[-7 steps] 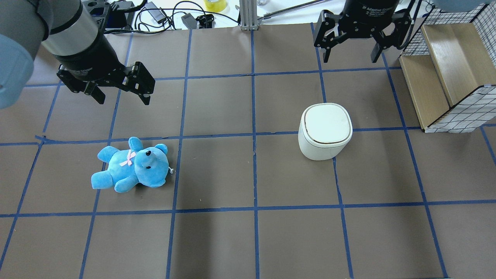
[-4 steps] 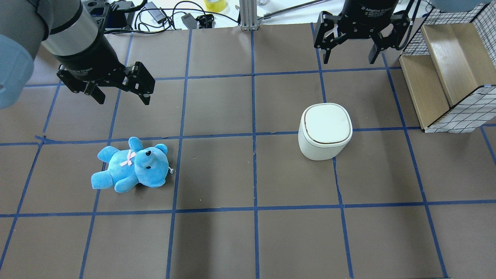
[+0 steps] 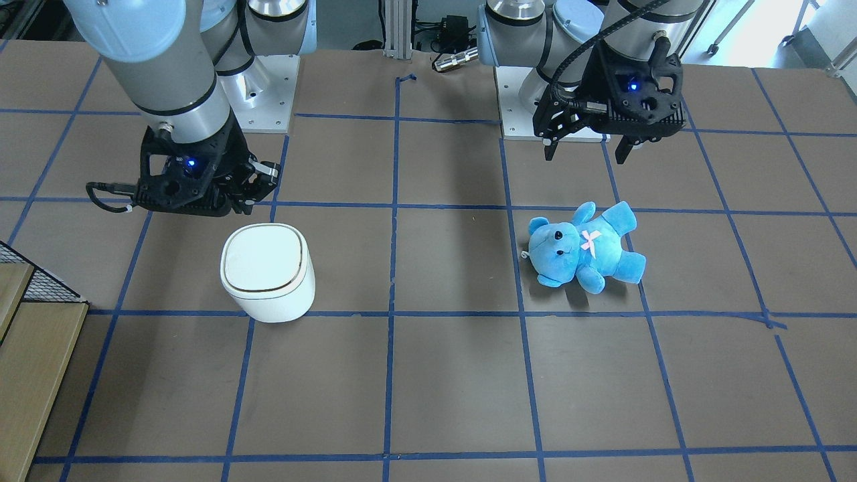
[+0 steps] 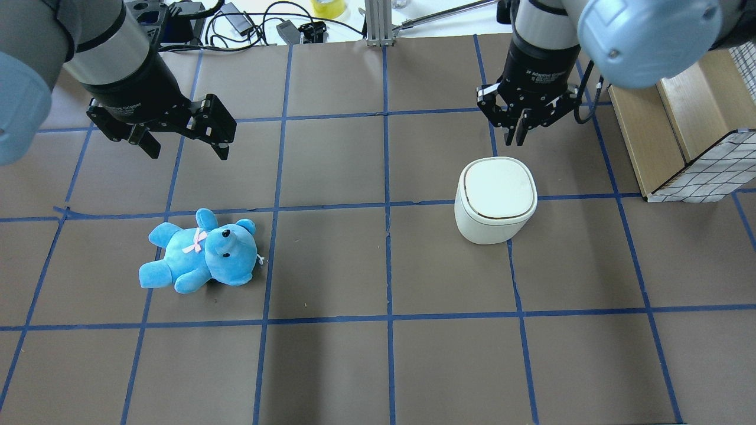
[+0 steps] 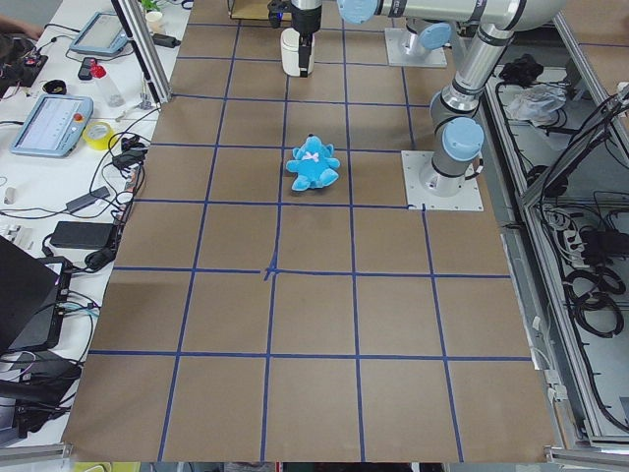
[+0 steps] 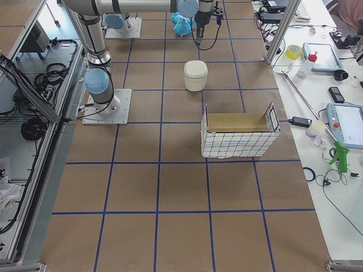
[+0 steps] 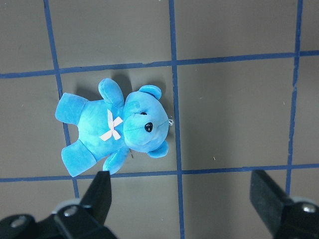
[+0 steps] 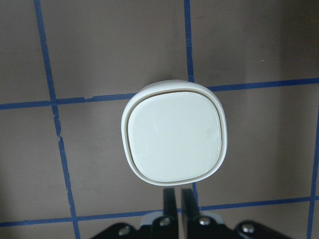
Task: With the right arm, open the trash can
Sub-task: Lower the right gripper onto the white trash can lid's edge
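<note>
The white trash can point(image 4: 496, 198) stands on the brown table with its flap lid down; it also shows in the front view point(image 3: 268, 271) and the right wrist view point(image 8: 174, 137). My right gripper point(image 4: 520, 139) is closing and empty. It hangs just beyond the can's far edge, above the lid's height, without touching it. Its two fingers point(image 8: 170, 198) are close together at the bottom of the wrist view. My left gripper point(image 4: 189, 152) is open and empty, hovering beyond a blue teddy bear point(image 4: 201, 254).
A wire-mesh box with wooden panels point(image 4: 691, 118) stands to the right of the can. Cables and small devices point(image 4: 248, 23) lie along the table's far edge. The teddy bear point(image 7: 117, 129) lies on its back, left of centre.
My right gripper has nearly shut its fingers and moved from the table's far edge toward the trash can. The right arm's elbow has swung into the overhead view. The left arm has not moved.
</note>
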You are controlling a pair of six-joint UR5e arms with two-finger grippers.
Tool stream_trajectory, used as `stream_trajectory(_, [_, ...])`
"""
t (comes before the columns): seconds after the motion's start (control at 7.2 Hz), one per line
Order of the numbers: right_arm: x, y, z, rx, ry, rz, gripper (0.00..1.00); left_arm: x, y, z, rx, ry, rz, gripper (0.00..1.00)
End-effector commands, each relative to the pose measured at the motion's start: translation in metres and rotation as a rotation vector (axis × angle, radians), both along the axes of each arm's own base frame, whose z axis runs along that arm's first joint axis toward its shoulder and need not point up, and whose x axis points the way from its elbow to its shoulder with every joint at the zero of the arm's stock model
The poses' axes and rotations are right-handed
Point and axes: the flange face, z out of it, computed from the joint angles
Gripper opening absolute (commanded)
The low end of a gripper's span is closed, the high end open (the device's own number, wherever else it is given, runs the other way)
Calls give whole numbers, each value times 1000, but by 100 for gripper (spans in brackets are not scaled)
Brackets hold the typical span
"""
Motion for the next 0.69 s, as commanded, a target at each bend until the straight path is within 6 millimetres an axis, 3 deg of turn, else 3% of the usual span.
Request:
stream_trajectory(0.0, [-7,4,-62,-17,4,-9,0,0,0,0,0,0,1,100])
stream_trajectory(0.28, [-7,3,-107,-55,-1,-6,0,0,0,0,0,0,2,100])
stream_trajectory(0.56, [-7,7,-122,-57,-2,0,0,0,0,0,0,0,0,100])
